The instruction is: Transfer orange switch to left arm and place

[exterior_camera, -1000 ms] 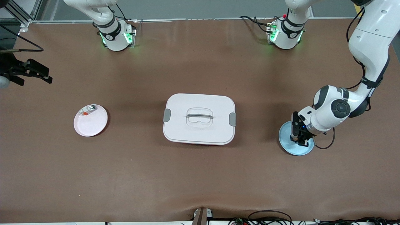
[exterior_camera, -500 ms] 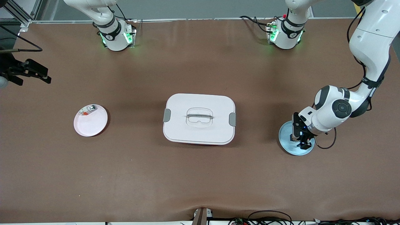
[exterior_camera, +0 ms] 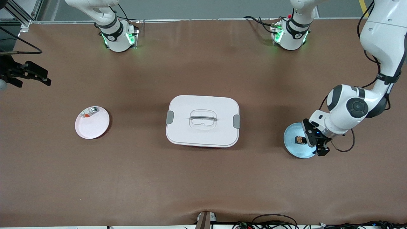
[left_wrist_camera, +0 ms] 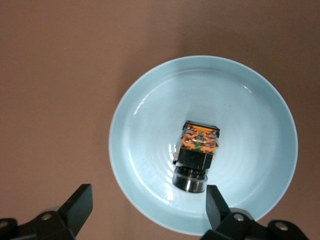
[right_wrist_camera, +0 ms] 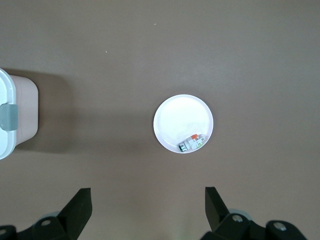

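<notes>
- The right claw [exterior_camera: 27,74] hangs high up at the right arm's end of the worktop [exterior_camera: 203,178], spread wide and holding nothing. This arm waits.
- Near it sits a pink plate [exterior_camera: 92,127] with a small clear-grey piece [exterior_camera: 89,112] on its rim.
- The big white box [exterior_camera: 203,121] stands in the middle, lid shut. Nothing touches it.
- At the left arm's end is a blue plate [left_wrist_camera: 145,125]. The orange switch [left_wrist_camera: 197,152] lies in it, tipped on its side.
- The left claw [left_wrist_camera: 147,207] is just above that plate, spread open, not touching the switch.
- It looks like the job is almost done: the switch is past the box and let go. Only pulling the left arm away seems left.
</notes>
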